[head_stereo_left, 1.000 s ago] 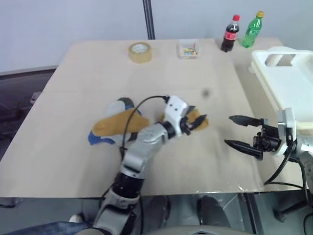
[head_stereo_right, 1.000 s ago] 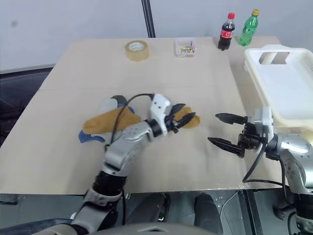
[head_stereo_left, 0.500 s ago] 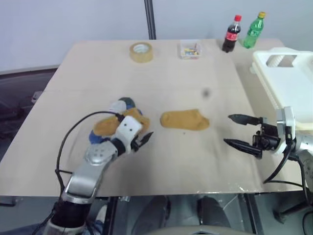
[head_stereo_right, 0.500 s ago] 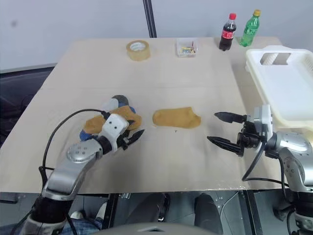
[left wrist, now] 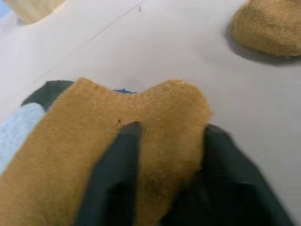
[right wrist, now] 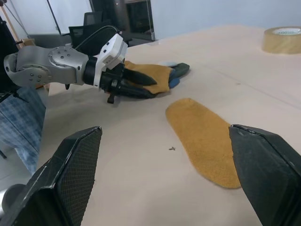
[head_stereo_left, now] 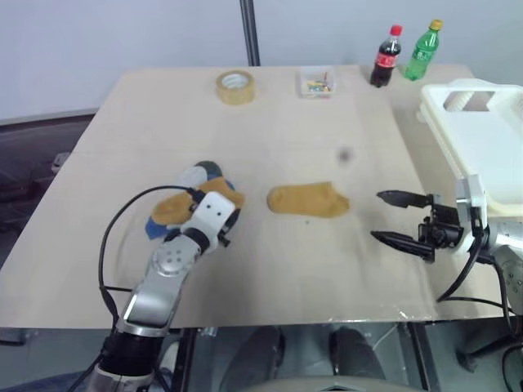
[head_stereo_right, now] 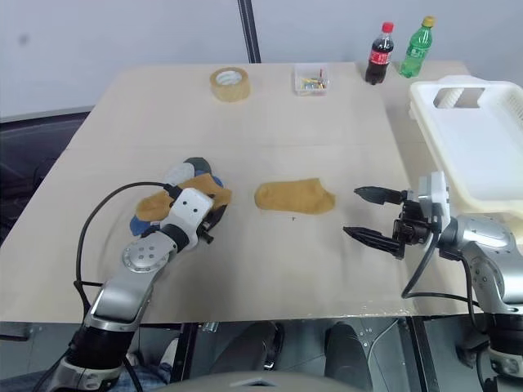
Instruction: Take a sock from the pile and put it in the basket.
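The pile (head_stereo_left: 196, 181) of grey, blue and mustard socks lies left of the table's middle. My left gripper (left wrist: 169, 132) rests at its near right edge, its two dark fingers (left wrist: 117, 160) closing on a fold of the top mustard sock (head_stereo_left: 172, 208). A second mustard sock (head_stereo_left: 308, 199) lies flat and alone at the table's centre. My right gripper (head_stereo_left: 376, 216) hovers open to the right of that one, pointing toward it, with nothing between its fingers. The white slotted basket (head_stereo_left: 482, 139) stands at the right edge of the table, behind the right gripper.
Along the far edge stand a roll of tape (head_stereo_left: 234, 86), a small clear box of coloured bits (head_stereo_left: 316, 82), a cola bottle (head_stereo_left: 386, 55) and a green bottle (head_stereo_left: 422, 51). A black cable loops off the left arm over the table's near left.
My left gripper left the lone sock at the table's centre, swung left to the pile and is closing on the top mustard sock. The right gripper has stayed put and open.
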